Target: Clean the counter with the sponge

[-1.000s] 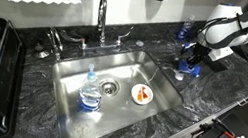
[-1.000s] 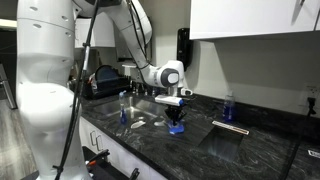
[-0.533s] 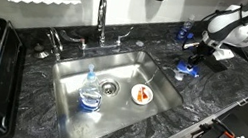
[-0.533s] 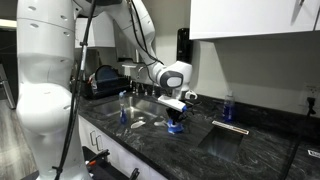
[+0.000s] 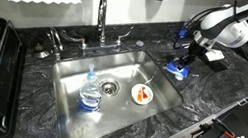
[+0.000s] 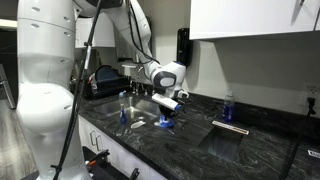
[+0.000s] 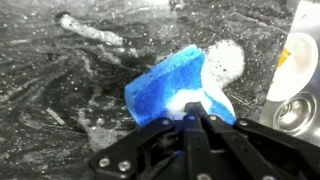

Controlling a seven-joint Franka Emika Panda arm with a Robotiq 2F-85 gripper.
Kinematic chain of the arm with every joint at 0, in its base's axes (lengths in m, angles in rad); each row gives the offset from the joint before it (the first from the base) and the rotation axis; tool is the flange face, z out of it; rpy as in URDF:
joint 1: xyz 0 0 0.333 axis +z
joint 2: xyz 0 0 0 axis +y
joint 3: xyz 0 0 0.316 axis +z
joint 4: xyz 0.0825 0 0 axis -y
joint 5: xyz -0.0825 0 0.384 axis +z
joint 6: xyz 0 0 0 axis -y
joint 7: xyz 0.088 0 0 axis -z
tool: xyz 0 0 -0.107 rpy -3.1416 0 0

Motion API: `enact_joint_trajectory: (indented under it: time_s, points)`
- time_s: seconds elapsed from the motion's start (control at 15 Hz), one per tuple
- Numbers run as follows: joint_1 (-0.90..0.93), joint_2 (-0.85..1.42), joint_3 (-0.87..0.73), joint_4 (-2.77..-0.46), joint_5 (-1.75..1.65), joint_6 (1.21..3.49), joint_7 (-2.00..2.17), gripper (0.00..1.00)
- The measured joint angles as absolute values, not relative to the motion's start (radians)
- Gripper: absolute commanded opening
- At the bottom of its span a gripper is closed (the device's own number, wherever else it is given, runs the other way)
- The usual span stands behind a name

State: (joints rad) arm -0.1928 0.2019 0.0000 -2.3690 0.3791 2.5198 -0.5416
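Clenched on the sponge (image 7: pixel 172 85), the gripper (image 7: pixel 196 109) entered the wrist view from the bottom centre, its dark fingers (image 7: pixel 215 130) meeting in a narrow point on the block's near edge. The bright blue sponge filled the middle of that frame, tilted, with a whitish patch at its upper right corner. Around it lay the counter (image 7: pixel 60 90), dark glossy stone with pale veins and scattered light specks. A pale metallic shape stood at the right edge of the frame; what it was could not be told.

In an exterior view the gripper (image 5: pixel 182 63) hung right of centre in the upper half, pointing down, with the sponge (image 5: pixel 175 71) under it on the counter (image 5: pixel 211 94), just beside the right rim of the sink (image 5: pixel 64 66). Whether the sponge's whole underside lay flat on the stone could not be told. Within the basin a clear bottle (image 5: pixel 91 92) stood left of the drain, and a small white dish (image 5: pixel 141 93) with something orange on it lay to the right. The faucet (image 5: pixel 102 20) rose behind the basin, and a small blue bottle (image 5: pixel 183 31) stood at the back of the counter, near the arm (image 5: pixel 222 30).

In an exterior view the gripper (image 6: pixel 168 110) and sponge (image 6: pixel 164 124) sat near the frame's centre, low on the counter (image 6: pixel 200 150), while the arm's white body (image 6: pixel 45 90) filled the left side.
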Motion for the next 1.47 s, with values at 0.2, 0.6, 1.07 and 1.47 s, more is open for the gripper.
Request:
enact_joint_trajectory:
  time_s: [0.2,0.6,1.07,1.47]
  points:
    - [-0.185,0.203,0.020,-2.368,0.380,2.520,-0.542,0.00]
    - [-0.158,0.206,0.040,-2.363,0.355,2.520,-0.531,0.00]
    - [-0.096,0.206,0.026,-2.354,0.093,2.520,-0.317,0.00]
    - [-0.054,0.199,-0.003,-2.361,-0.073,2.512,-0.160,0.00]
